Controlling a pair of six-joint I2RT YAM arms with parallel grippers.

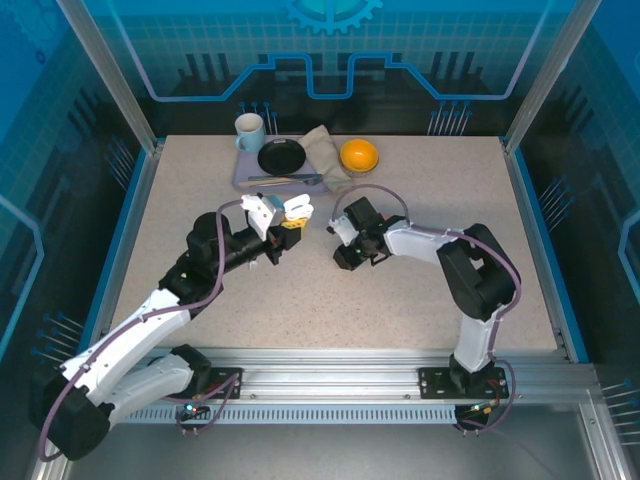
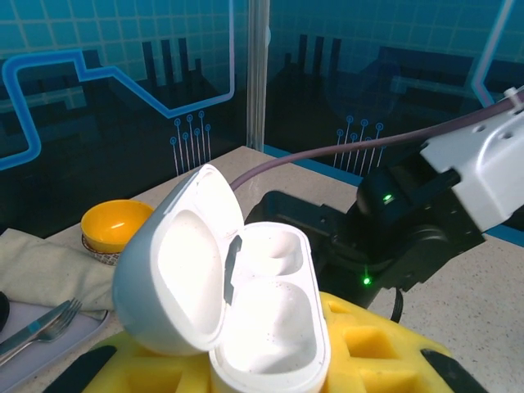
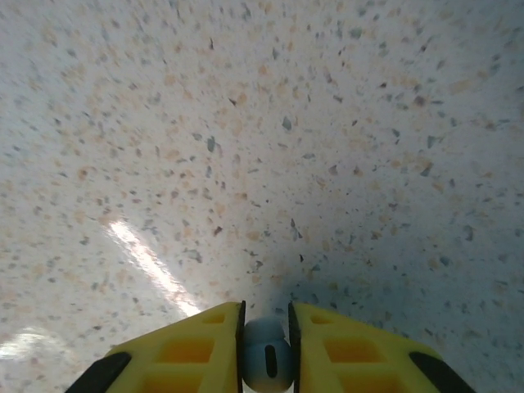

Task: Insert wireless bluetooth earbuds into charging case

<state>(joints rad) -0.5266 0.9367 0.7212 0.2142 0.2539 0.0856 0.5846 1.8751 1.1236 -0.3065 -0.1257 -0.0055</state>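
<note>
White plastic earbud [image 3: 266, 358] pinched between near-closed yellow right fingers [image 3: 192, 350] above speckled counter [image 3: 246, 123]. Open white charging case [image 2: 270, 323] clamped in left fingers [image 2: 372, 348]. Risk: slips from shallow pinch, misses pocket if misaligned.

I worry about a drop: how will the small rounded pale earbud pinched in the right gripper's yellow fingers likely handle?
The small rounded pale earbud looks smooth and curved, so it may slip or twist in the right gripper. Being tiny, it is probably light and stiff. If released, it would likely roll on the speckled table.
</note>
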